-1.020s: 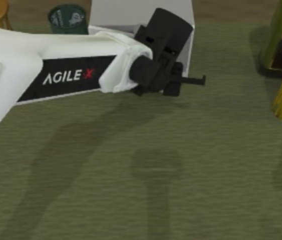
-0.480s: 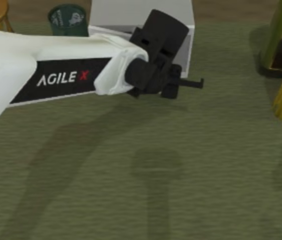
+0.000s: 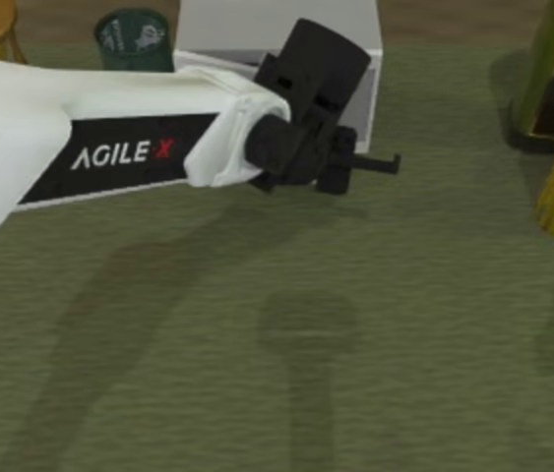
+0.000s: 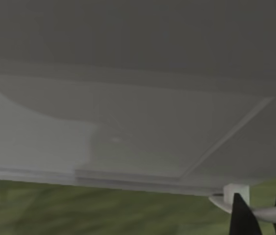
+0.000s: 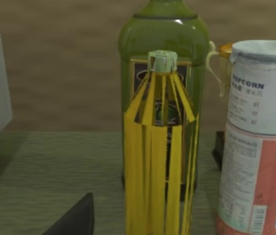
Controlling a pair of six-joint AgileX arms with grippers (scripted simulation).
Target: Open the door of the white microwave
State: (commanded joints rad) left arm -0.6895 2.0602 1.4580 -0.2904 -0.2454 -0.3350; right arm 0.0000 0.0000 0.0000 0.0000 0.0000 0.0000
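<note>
My left gripper (image 3: pixel 373 163) sits at the front right corner of the boxy white microwave (image 3: pixel 257 25), which stands at the table's far edge just behind the gripper. In the left wrist view its black fingertips (image 4: pixel 243 218) straddle the slim white bar handle (image 4: pixel 236 192) at the edge of the flat white door (image 4: pixel 142 142), whose grey window fills the view; I cannot tell whether they are clamped. A dark green cup (image 3: pixel 133 39) stands beyond my arm. My right arm is out of the top view; its camera faces a green glass bottle (image 5: pixel 161 58).
</note>
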